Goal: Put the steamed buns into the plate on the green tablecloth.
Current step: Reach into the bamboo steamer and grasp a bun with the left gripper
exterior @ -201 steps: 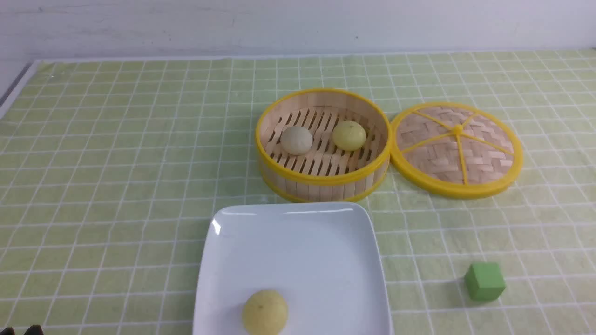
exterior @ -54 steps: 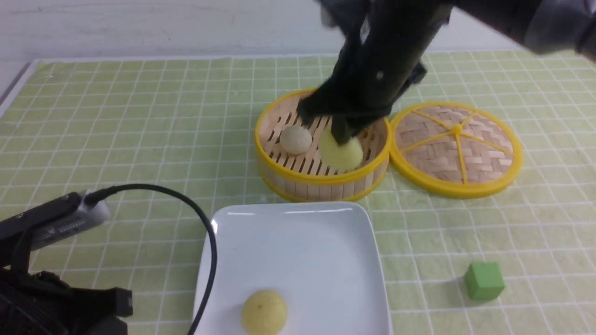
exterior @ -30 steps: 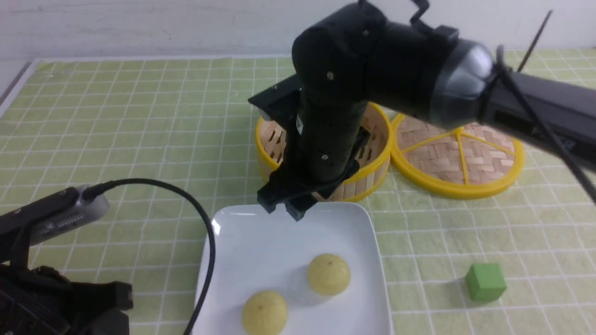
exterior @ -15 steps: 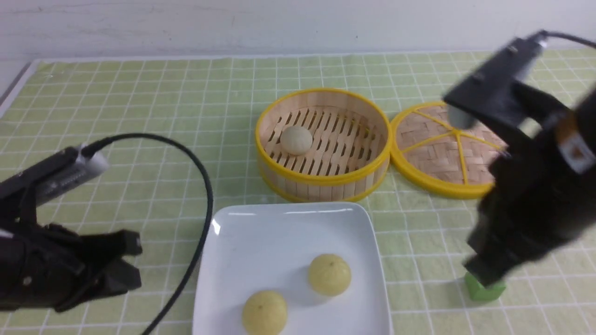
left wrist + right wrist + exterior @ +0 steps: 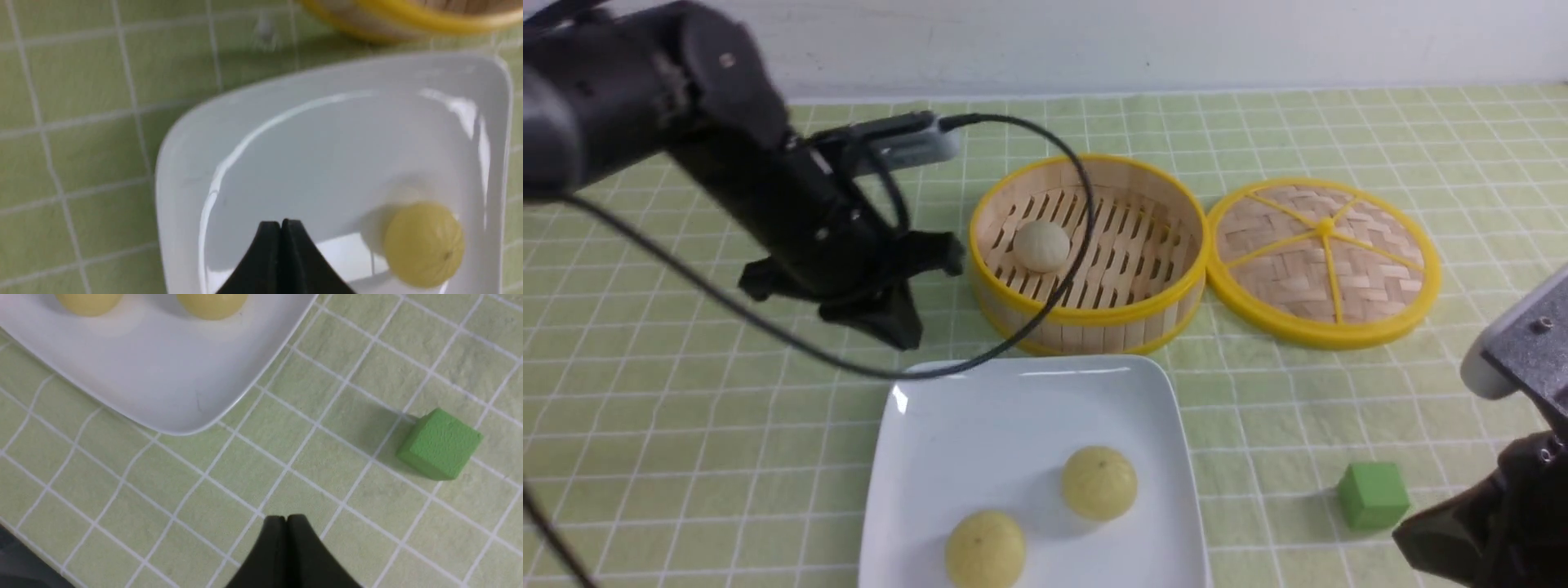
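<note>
- Left wrist view: the left gripper [image 5: 280, 223] has its two black fingers pressed flat together, clenched on nothing, hanging by the far left corner of the plate [image 5: 327, 134].
- Right gripper [image 5: 286, 518] is likewise clenched and empty, over the bare green tablecloth [image 5: 196, 490] well to the right of the plate.
- On the white square plate sit two buns, apart from each other: one yellow bun [image 5: 1099, 482] toward the plate's right side, and a second yellow bun [image 5: 985, 549] at its near edge.
- An off-white bun [image 5: 1041, 246] lies in the round bamboo steamer [image 5: 1086, 314] just behind the plate.
- A woven lid [image 5: 1327, 261] lies flat behind the plate and to its right.
- A green cube [image 5: 1372, 494] rests on the cloth to the right of the plate, near the right gripper.
</note>
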Controlling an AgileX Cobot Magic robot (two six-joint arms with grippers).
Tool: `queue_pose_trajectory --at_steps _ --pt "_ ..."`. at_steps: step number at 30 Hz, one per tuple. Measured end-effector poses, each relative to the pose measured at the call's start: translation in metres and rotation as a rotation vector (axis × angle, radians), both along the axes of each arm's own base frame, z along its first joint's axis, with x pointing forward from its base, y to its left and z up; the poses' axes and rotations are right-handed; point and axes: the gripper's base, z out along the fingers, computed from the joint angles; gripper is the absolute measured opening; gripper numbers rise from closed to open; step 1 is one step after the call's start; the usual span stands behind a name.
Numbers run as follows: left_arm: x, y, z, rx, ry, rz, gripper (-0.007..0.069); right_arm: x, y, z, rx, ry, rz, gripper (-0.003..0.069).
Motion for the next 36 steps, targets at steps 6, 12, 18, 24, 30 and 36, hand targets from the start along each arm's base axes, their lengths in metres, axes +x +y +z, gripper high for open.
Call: queue_pose_trajectory --at_steps 6,12,18,24,30,36 --pt "0.062 -0.033 0.008 0.008 -0.047 0.007 0.0098 0.001 0.000 0.001 0.004 -0.017 -0.001 -0.0008" --pt "0.112 -0.054 -0.004 -0.030 -0.109 0.024 0.0298 0.003 0.000 0.001 0.000 -0.035 0.000 -0.0006" --pt "0.131 -0.065 -0.020 -0.074 -0.127 0.022 0.0384 0.006 0.003 -0.001 -0.002 -0.036 0.001 -0.0001" --pt "0.139 -0.071 -0.047 -0.082 -0.107 -0.024 0.0379 0.011 0.008 -0.006 -0.011 -0.022 0.001 0.0001" --pt "0.144 -0.073 -0.067 -0.075 -0.092 -0.021 0.0255 0.011 0.008 -0.007 -0.014 -0.019 0.001 0.0006" --pt "0.142 -0.072 -0.054 -0.080 -0.099 -0.030 0.0031 0.011 0.008 -0.007 -0.014 -0.019 0.001 0.0011"
